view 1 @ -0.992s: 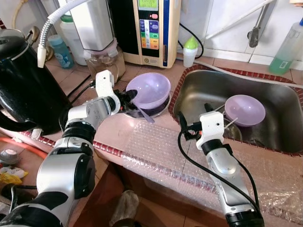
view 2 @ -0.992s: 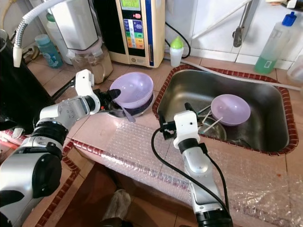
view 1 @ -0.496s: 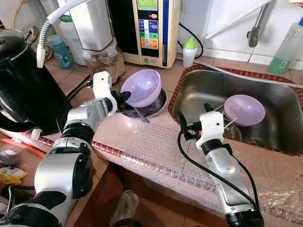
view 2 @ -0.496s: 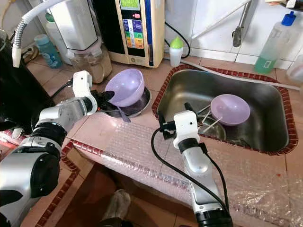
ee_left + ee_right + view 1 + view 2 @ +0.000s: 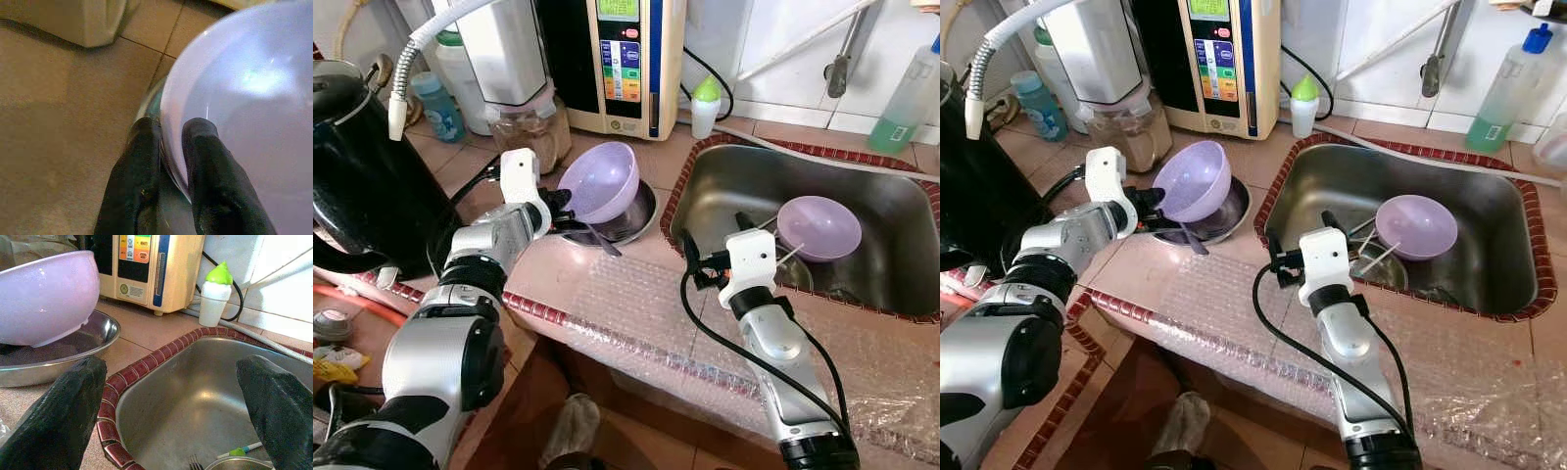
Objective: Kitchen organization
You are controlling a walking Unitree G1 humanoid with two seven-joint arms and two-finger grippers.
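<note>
Over the last second we see the purple bowl [image 5: 599, 181] go from sitting roughly level in the steel dish [image 5: 628, 217] to tipped up on edge, its opening turned away from the sink [image 5: 744, 181], and shifted slightly toward the robot's left. The left tool [image 5: 555, 208] has its two fingers [image 5: 205, 161] closed on the bowl's rim, one inside and one outside the wall, as the left wrist view shows. We read this as the bowl being tipped in the dish, not lifted out of it: the bowl's lower edge is still in the dish.

The right tool [image 5: 715, 257] hovers at the sink's near edge with its fingers spread wide, holding nothing. A second purple bowl [image 5: 819, 227] lies in the sink among utensils, apparently still to be dealt with.

Around the work:
- A utensil [image 5: 600, 238] rests across the dish's rim, just beside the left tool; it could be dragged along.
- A blender jar [image 5: 521, 125] and a black kettle [image 5: 362, 166] crowd the counter [image 5: 548, 269] on the left.
- Bubble wrap [image 5: 636, 304] covers the counter's front edge.
</note>
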